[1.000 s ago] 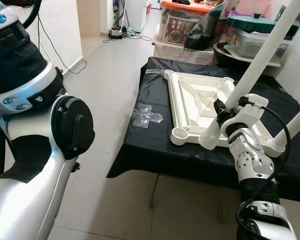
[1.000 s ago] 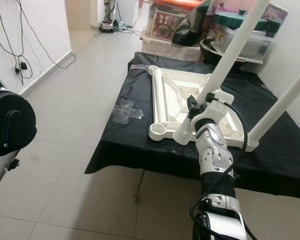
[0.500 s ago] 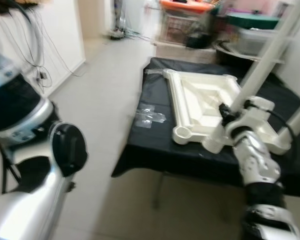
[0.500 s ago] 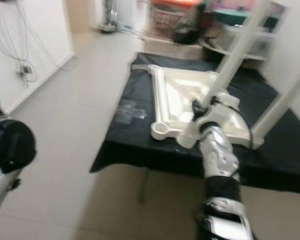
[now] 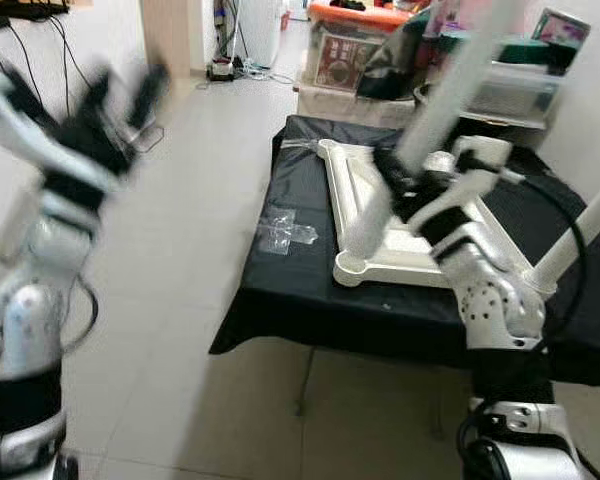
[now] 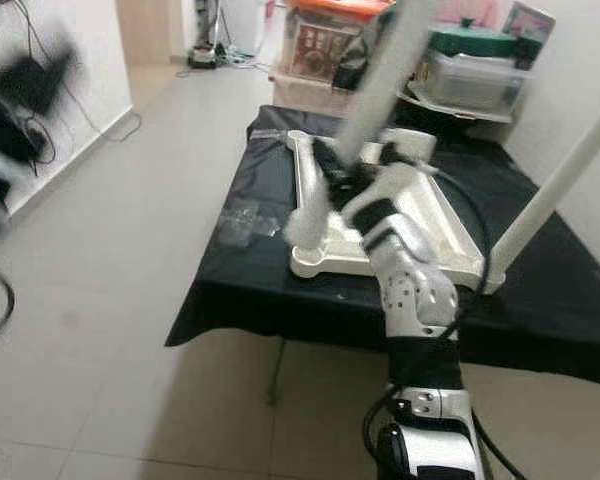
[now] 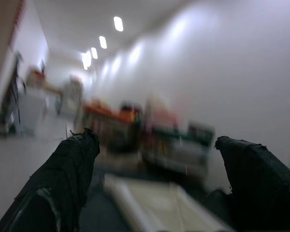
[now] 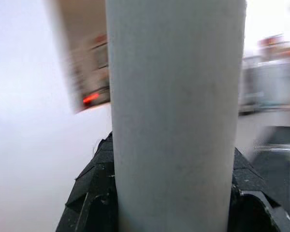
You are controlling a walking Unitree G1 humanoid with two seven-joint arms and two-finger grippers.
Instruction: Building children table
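Observation:
A white table top (image 5: 337,190) lies upside down on a table under a black cloth (image 5: 290,300). One white leg (image 5: 580,235) stands in its near right corner. My right gripper (image 5: 405,185) is shut on a second white leg (image 5: 450,80). It holds this leg tilted, with the lower end over the frame's left bar. In the right wrist view the leg (image 8: 176,111) sits between the black fingers (image 8: 94,193). My left gripper (image 5: 125,95) is raised out to the left, blurred. In the left wrist view the left gripper (image 7: 155,137) is open with nothing between its fingers (image 7: 72,164).
Storage boxes (image 5: 355,50) and a lidded bin (image 5: 520,85) are stacked behind the table. A piece of clear plastic (image 5: 285,232) lies on the cloth's left part. Cables (image 5: 230,70) trail on the tiled floor (image 5: 200,200), which is open to the left.
My left arm has swung down and out to the left, away from the camera. The right gripper has carried the leg leftward, its lower end now over the frame. The view shifted too.

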